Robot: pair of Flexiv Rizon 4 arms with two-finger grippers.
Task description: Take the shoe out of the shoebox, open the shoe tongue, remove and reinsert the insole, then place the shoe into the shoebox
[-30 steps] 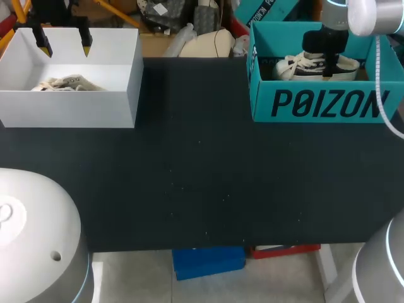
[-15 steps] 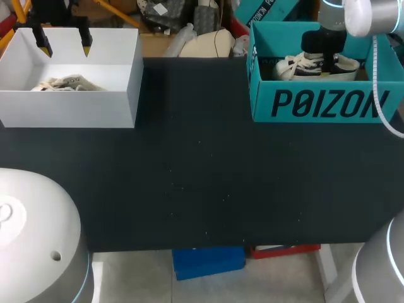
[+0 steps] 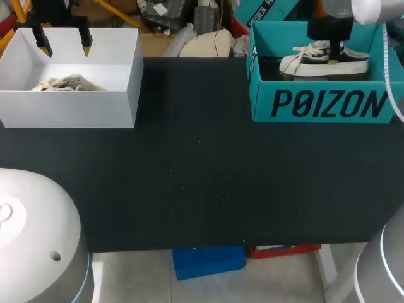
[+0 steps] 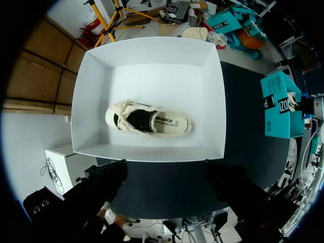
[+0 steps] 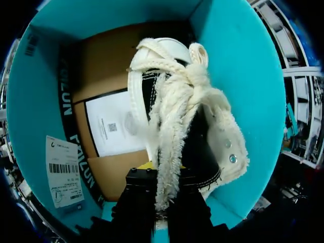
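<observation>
Canvas shoe (image 3: 325, 58) w/ frayed cloth laces (image 5: 169, 116), matt teal cardboard shoebox (image 3: 315, 104), matt blk table (image 3: 202, 183)

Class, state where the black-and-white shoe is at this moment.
In the head view, at the far right, the black-and-white shoe hangs in the right gripper, inside the teal shoebox near its rim.

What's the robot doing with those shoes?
The right gripper is shut on the black-and-white shoe, holding it up near the rim of the teal shoebox. The left gripper hovers open over the white box, where a cream shoe lies untouched.
</observation>
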